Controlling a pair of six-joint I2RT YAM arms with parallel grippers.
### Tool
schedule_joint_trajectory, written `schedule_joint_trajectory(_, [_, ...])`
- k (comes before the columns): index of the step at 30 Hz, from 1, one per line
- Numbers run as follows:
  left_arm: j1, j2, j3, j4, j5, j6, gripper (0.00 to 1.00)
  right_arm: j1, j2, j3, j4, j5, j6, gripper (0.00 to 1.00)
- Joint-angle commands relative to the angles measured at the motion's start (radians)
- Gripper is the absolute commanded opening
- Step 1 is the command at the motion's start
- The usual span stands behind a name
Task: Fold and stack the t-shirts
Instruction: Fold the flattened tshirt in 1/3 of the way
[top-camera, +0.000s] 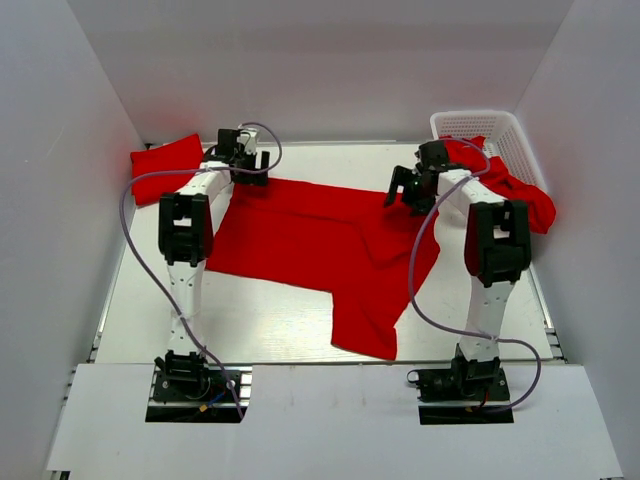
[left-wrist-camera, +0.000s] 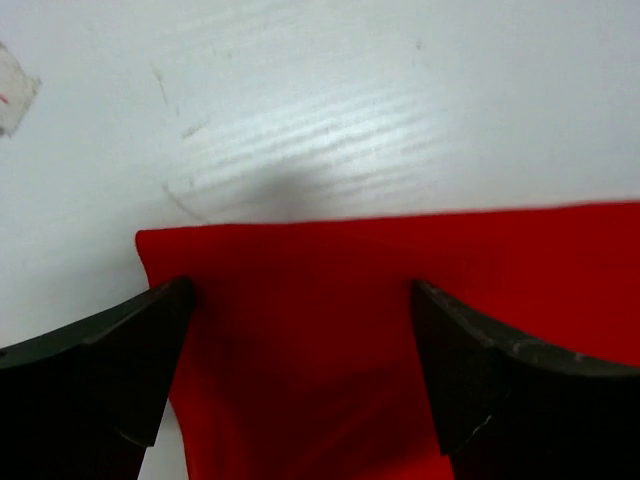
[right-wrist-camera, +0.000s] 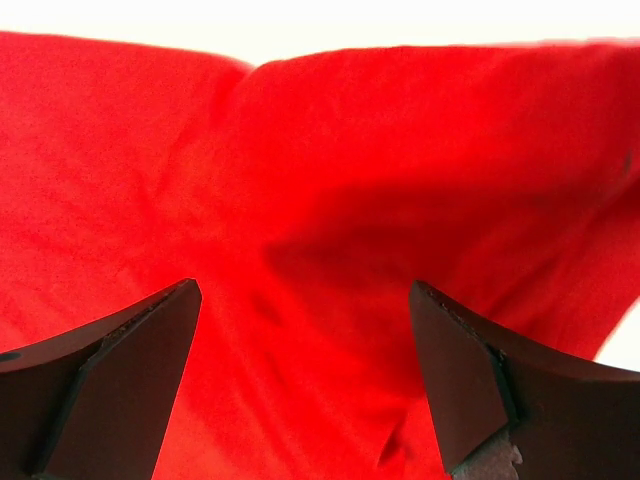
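Both pincers: left pincer (left-wrist-camera: 300, 290) and right pincer (right-wrist-camera: 302, 288) spread open, nothing gripped
t-shirt (top-camera: 300, 235): laid left-right, far corner framed by left pincer

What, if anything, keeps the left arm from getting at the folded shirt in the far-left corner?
Probably nothing: the left gripper sits open at the far-left corner of the spread shirt, and the folded shirt lies right beside it on the table, with nothing between them.

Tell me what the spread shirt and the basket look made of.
The spread shirt: soft matte red cloth, likely knit; it lies limp with creases. The basket: white plastic, seemingly, judging by its rigid lattice wall.
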Motion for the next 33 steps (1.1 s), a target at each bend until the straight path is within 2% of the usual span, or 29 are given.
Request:
schedule_joint_trajectory(1, [-0.002,-0.028,-0.019,-0.113,-0.001,-0.046,1.0,-0.009,0.068,0.094,-0.018,0.045,-0.009,0.9])
schedule_joint_trajectory(7, [0.02,-0.047,-0.111,-0.09,-0.094,-0.112,1.0,-0.018,0.209,0.251,-0.066,0.067,0.004,0.9])
schedule_joint_trajectory(13, [0.02,0.025,-0.032,-0.115,-0.11,-0.135,1.0,-0.035,0.453,0.514,-0.084,0.012,-0.01,0.9])
schedule_joint_trajectory(17, [0.02,0.062,0.062,-0.115,-0.128,-0.145,1.0,-0.042,0.501,0.617,-0.022,-0.022,-0.004,0.9])
schedule_joint_trajectory(21, [0.02,0.074,0.131,-0.105,-0.09,-0.145,1.0,-0.039,0.473,0.647,0.011,-0.059,-0.027,0.9])
schedule_joint_trajectory(24, [0.02,0.052,0.168,-0.064,-0.023,-0.108,1.0,-0.024,0.381,0.619,0.029,-0.073,-0.116,0.9])
schedule_joint_trajectory(25, [0.02,0.051,0.226,-0.064,-0.022,-0.108,1.0,-0.021,0.343,0.616,0.029,-0.074,-0.131,0.9])
schedule_joint_trajectory(28, [0.02,0.007,0.312,-0.136,-0.022,-0.108,1.0,-0.001,0.248,0.608,-0.001,-0.031,-0.211,0.9])
schedule_joint_trajectory(31, [0.02,-0.082,0.282,-0.191,-0.042,-0.119,1.0,0.04,0.119,0.533,-0.026,0.048,-0.312,0.9])
schedule_joint_trajectory(33, [0.02,-0.191,0.213,-0.275,-0.062,-0.143,1.0,0.057,0.027,0.405,-0.026,0.073,-0.328,0.9])
